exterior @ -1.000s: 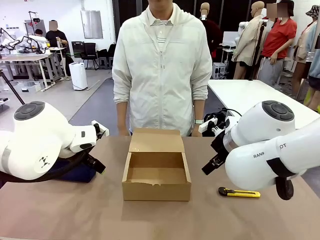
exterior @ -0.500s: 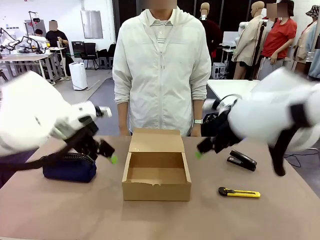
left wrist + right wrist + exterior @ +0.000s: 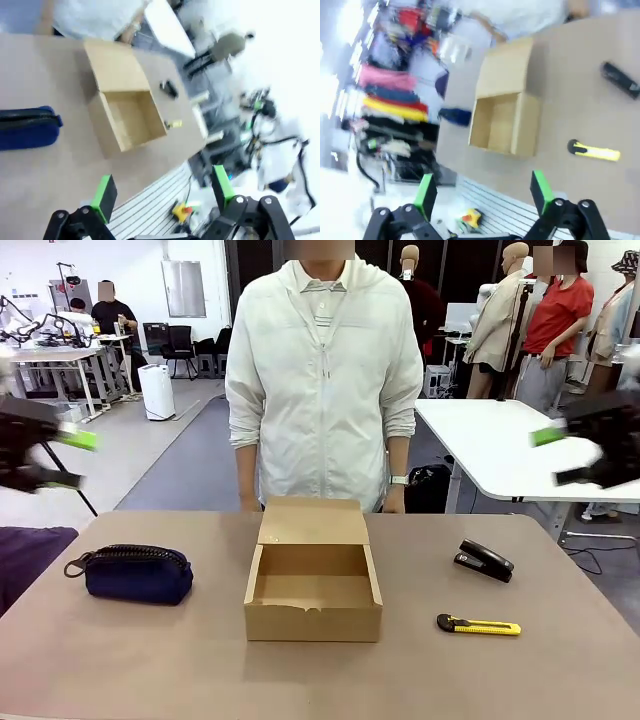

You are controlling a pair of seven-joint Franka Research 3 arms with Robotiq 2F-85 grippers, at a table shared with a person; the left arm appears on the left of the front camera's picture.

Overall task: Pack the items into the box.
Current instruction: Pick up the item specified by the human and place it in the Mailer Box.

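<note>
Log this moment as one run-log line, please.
left gripper open, high | right gripper open, high | pouch, black bar on table | box open, empty

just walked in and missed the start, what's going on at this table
Nothing is being handled right now. The left gripper and right gripper are open and empty, raised at the sides of the table. The open brown cardboard box sits empty mid-table, before a standing person. The navy-blue fabric pouch lies left of it, the small black bar-shaped object and a yellow-and-black utility knife right of it. Nothing is packed yet.
</note>
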